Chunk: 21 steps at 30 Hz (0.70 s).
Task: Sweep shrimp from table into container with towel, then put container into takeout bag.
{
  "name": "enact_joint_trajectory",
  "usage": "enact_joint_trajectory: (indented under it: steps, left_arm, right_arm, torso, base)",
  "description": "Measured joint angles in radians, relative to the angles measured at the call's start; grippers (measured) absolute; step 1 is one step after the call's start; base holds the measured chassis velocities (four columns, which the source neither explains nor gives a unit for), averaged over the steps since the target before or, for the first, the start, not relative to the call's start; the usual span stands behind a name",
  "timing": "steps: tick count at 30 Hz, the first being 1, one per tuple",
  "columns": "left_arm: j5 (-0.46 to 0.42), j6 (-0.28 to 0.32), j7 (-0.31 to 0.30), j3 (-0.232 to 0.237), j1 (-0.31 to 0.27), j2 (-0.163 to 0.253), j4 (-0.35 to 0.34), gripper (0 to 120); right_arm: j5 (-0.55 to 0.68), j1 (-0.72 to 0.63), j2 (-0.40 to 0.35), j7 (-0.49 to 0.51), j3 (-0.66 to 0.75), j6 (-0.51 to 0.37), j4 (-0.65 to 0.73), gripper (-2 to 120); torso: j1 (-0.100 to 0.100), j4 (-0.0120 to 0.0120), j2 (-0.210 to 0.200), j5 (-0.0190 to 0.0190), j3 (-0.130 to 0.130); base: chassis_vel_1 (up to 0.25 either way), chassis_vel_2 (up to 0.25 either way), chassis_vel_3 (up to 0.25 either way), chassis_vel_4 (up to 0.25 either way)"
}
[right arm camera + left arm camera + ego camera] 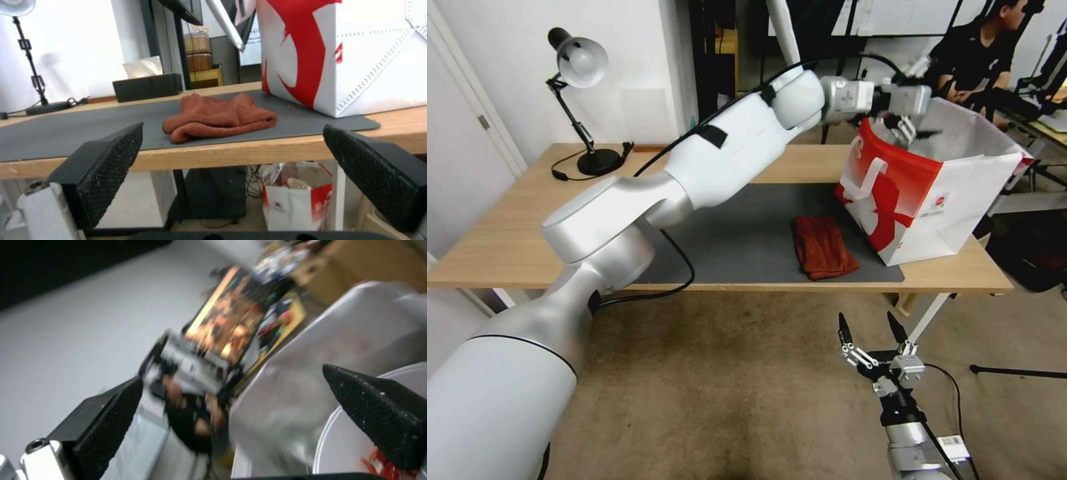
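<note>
Where the takeout bag (940,193) gapes, its walls hide the container (356,440).

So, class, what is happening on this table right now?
The left gripper, fingers apart, is at the mouth of the takeout bag. The container, with shrimp in it, sits beside one finger in the wrist view. The towel lies on the mat. The right gripper waits open in front of the table.

Even, bright indoor light, with soft shadows only. The head view bows straight lines toward its edges; pale glare sits on the white arm (720,160) and the lamp shade (582,61). The left wrist view is heavily smeared by motion blur. The right wrist view is sharp, slightly soft on the nearest finger pads (111,163).
</note>
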Motion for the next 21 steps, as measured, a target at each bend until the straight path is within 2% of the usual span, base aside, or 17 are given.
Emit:
enact_joint_trajectory:
  steps: [1,2,3,4,5,6,9,10,11,12,14,16,17,19,21]
  left_arm:
    - [-0.11,0.069,-0.1,0.018,0.016,0.035,-0.044,100]
    - [-0.11,0.069,-0.1,0.018,0.016,0.035,-0.044,100]
    - [-0.175,0.104,-0.169,0.028,0.028,0.056,-0.075,100]
    - [-0.269,0.169,-0.265,0.038,0.053,0.09,-0.131,100]
    - [-0.304,0.192,-0.296,0.039,0.063,0.103,-0.155,100]
    - [-0.304,0.192,-0.296,0.039,0.063,0.103,-0.155,100]
    - [-0.5,0.279,-0.459,0.035,0.137,0.176,-0.302,100]
    - [-0.5,0.279,-0.459,0.035,0.137,0.176,-0.302,100]
    - [-0.534,0.299,-0.492,0.028,0.158,0.192,-0.338,100]
    - [-0.565,0.323,-0.555,0.02,0.186,0.216,-0.387,100]
    - [-0.584,0.337,-0.636,0.005,0.231,0.248,-0.452,100]
    - [-0.585,0.339,-0.645,0.003,0.238,0.253,-0.46,100]
    - [-0.587,0.341,-0.691,-0.008,0.27,0.282,-0.508,100]
    - [-0.586,0.341,-0.706,-0.012,0.283,0.294,-0.528,100]
    - [-0.587,0.331,-0.764,-0.035,0.357,0.361,-0.621,100]
  right_arm:
    - [0.0,0.0,0.0,0.0,-0.002,0.0,0.0,100]
    - [0.0,0.0,0.0,0.0,-0.002,0.0,0.0,100]
    - [-0.001,0.001,0.0,0.0,-0.003,-0.001,0.0,100]
    - [-0.001,0.001,0.0,-0.001,-0.004,-0.001,0.001,100]
    - [-0.001,0.001,0.0,-0.001,-0.005,-0.002,0.001,100]
    - [-0.001,0.001,0.0,-0.001,-0.005,-0.002,0.001,100]
    - [-0.003,0.003,-0.001,-0.001,-0.007,-0.005,0.004,100]
    - [-0.003,0.003,-0.001,-0.001,-0.007,-0.005,0.004,100]
    - [-0.004,0.003,-0.001,-0.001,-0.008,-0.006,0.006,100]
    - [-0.005,0.002,-0.002,-0.001,-0.009,-0.007,0.008,100]
    - [-0.007,0.001,-0.002,-0.002,-0.01,-0.007,0.011,100]
    - [-0.007,0.0,-0.002,-0.002,-0.01,-0.007,0.012,100]
    - [-0.009,-0.003,-0.002,-0.002,-0.01,-0.008,0.014,100]
    - [-0.009,-0.004,-0.002,-0.002,-0.01,-0.008,0.015,100]
    - [-0.01,-0.009,-0.004,-0.002,-0.009,-0.008,0.02,100]
  torso:
    - [0.0,0.0002,0.0,-0.0001,0.0]
    - [0.0,0.0002,0.0,-0.0001,0.0]
    - [0.0,0.0003,0.0,-0.0001,0.0]
    - [0.0,0.0001,0.0,-0.0001,0.0]
    - [0.0,0.0001,0.0,-0.0003,0.0]
    - [0.0,0.0001,0.0,-0.0003,0.0]
    - [0.0,-0.0001,0.0,-0.0002,0.0]
    - [0.0,-0.0001,0.0,-0.0002,0.0]
    - [0.0,-0.0001,0.0,-0.0003,0.0]
    - [0.0,-0.0001,0.0,-0.0003,0.0]
    - [0.0,-0.0002,0.0,0.0,0.0]
    - [0.0,-0.0002,0.0,-0.0001,0.0]
    - [0.0,-0.0003,0.0,-0.0001,0.0]
    - [0.0,-0.0003,0.0,-0.0001,0.0]
    - [0.0,-0.0003,0.0,-0.0003,0.0]
  base:
    - [0.0,0.0,0.0,0.0]
    - [0.0,0.0,0.0,0.0]
    - [0.0,0.0,0.0,0.0]
    - [0.0,0.0,0.0,0.0]
    - [0.0,0.0,0.0,0.0]
    - [0.0,0.0,0.0,0.0]
    - [0.0,0.0,0.0,0.0]
    - [0.0,0.0,0.0,0.0]
    - [0.0,0.0,0.0,0.0]
    - [0.0,0.0,0.0,0.0]
    - [0.0,0.0,0.0,0.0]
    - [0.0,0.0,0.0,0.0]
    - [0.0,0.0,0.0,0.0]
    - [0.0,0.0,0.0,0.0]
    - [0.0,0.0,0.0,0.0]
